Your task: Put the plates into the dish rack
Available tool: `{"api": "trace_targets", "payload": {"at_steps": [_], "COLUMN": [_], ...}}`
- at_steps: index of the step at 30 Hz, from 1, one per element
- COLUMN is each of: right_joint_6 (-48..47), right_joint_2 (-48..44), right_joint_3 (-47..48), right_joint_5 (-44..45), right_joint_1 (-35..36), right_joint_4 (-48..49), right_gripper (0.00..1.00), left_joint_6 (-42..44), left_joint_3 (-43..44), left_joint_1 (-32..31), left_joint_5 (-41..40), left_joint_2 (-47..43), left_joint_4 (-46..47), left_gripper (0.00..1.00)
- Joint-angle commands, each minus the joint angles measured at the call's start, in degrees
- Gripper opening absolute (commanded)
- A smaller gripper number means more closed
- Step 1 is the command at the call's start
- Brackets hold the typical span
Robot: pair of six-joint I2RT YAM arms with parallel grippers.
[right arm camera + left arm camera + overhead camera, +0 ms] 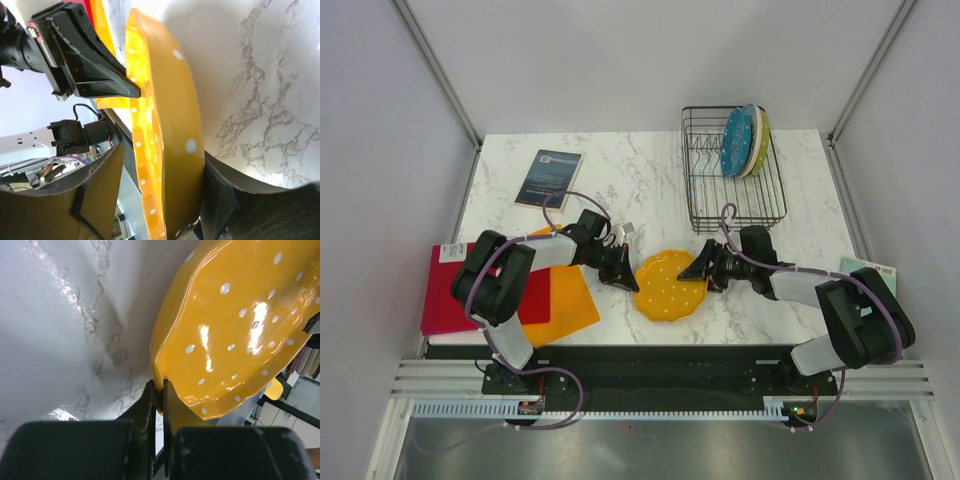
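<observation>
The orange plate with white dots (670, 285) is tilted up off the marble table, between both grippers. My left gripper (628, 283) is shut on its left rim; in the left wrist view the fingertips (161, 387) pinch the plate's edge (235, 325). My right gripper (705, 272) is open with its jaws on either side of the right rim (170, 125); one finger touches the underside and the other stands apart. The left gripper (135, 92) also shows in the right wrist view. The black wire dish rack (735, 205) at the back right holds the teal (733, 142), cream (750, 150) and lime-green (761, 135) plates upright.
A dark book (548, 178) lies at the back left. An orange square sheet (565, 300) and a red one (445, 290) lie at the left front under my left arm. A pale teal card (868, 270) lies at the right edge.
</observation>
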Motion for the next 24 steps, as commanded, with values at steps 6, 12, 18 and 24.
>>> {"api": "trace_targets", "payload": {"at_steps": [6,12,18,24], "right_joint_6": [-0.45,-1.33,-1.50,-4.75], "right_joint_2": [-2.43,-2.24,-4.61,-3.92], "right_joint_3": [-1.04,1.43,1.51,5.29], "right_joint_5": [-1.05,-1.76,-1.05,-1.84], "right_joint_1": [-0.46,-0.98,-2.48,-4.41], "right_joint_4": [0.91,-2.07,-4.70,-9.36], "right_gripper": [0.52,0.43,0.34,0.00], "left_joint_6": [-0.91,-0.65,-1.09,-0.47], "left_joint_3": [3.50,3.32,3.58,5.95], "left_joint_1": [-0.37,-0.46,-0.46,-0.46], "left_joint_5": [5.75,4.96,5.05,1.63], "left_joint_2": [-0.58,-0.93,-0.84,-0.93], "left_joint_4": [2.96,2.61,3.22,1.38], "left_gripper": [0.02,0.02,0.02,0.30]}}
